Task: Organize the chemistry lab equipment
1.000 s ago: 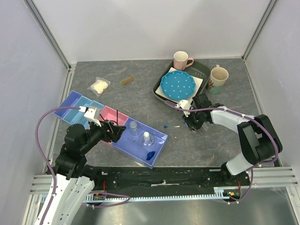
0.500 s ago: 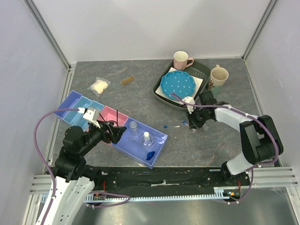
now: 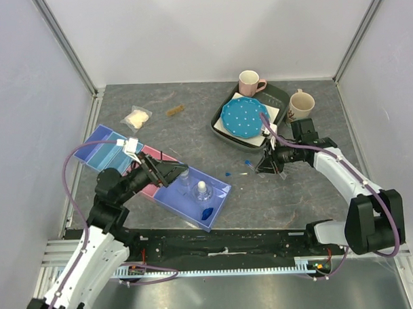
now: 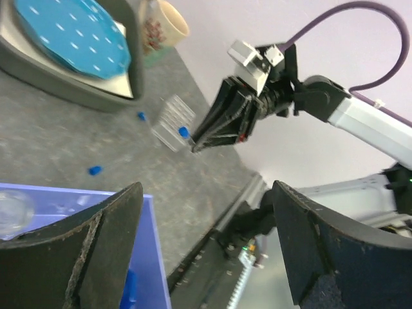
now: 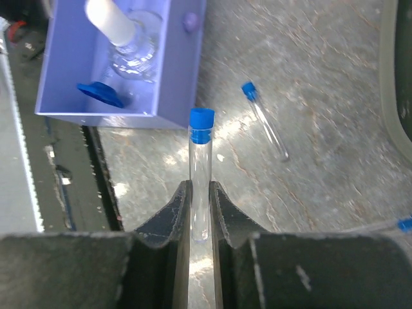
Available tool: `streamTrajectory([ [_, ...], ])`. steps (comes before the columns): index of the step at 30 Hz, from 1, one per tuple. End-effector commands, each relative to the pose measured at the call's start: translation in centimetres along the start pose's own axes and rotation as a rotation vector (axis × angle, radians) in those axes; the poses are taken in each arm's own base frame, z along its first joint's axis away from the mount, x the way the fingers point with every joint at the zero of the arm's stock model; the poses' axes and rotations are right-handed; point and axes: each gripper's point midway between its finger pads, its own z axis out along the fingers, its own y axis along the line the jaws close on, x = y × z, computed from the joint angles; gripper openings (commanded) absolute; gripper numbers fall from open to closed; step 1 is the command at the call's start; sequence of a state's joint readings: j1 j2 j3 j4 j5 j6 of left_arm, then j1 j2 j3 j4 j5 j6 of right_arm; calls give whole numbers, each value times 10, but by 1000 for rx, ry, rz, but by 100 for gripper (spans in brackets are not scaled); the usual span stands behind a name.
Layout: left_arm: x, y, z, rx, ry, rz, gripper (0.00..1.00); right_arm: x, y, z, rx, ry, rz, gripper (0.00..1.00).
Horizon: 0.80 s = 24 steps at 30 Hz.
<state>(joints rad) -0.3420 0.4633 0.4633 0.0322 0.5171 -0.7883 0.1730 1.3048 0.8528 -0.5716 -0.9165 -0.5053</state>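
My right gripper point(image 3: 262, 165) is shut on a clear blue-capped tube point(image 5: 201, 161) and holds it above the table, right of the tray. The left wrist view shows the same tube point(image 4: 183, 132) in front of the clear tube rack point(image 4: 172, 118). Another blue-capped tube point(image 5: 264, 127) lies on the table. My left gripper point(image 3: 171, 175) is open and empty above the purple tray compartment point(image 3: 219, 195), which holds two clear bottles point(image 3: 202, 190) and a blue hexagonal piece point(image 3: 206, 213). A bag of white wads point(image 3: 137, 118) and a brown stick point(image 3: 175, 111) lie at the back left.
The organizer tray also has a pink compartment point(image 3: 149, 156) and blue ones point(image 3: 98, 148). A dark tray with the blue dotted plate point(image 3: 244, 117) stands at the back right, with a pink mug point(image 3: 249, 82) and a patterned mug point(image 3: 300, 106) beside it.
My right gripper has risen with the tube in it. My left gripper has swung right and further over the purple compartment.
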Motion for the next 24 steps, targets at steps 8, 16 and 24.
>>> streamTrajectory([
  [8, 21, -40, 91, -16, -21, -295, 87, -63, 54, -23, -267, -152, -59, 13],
  [16, 62, -48, 155, -136, 0, -242, 87, -42, 52, -18, -244, -162, -43, 14],
  [24, 92, -33, 183, -247, -2, -192, 72, -40, 48, -20, -242, -186, -34, 15],
])
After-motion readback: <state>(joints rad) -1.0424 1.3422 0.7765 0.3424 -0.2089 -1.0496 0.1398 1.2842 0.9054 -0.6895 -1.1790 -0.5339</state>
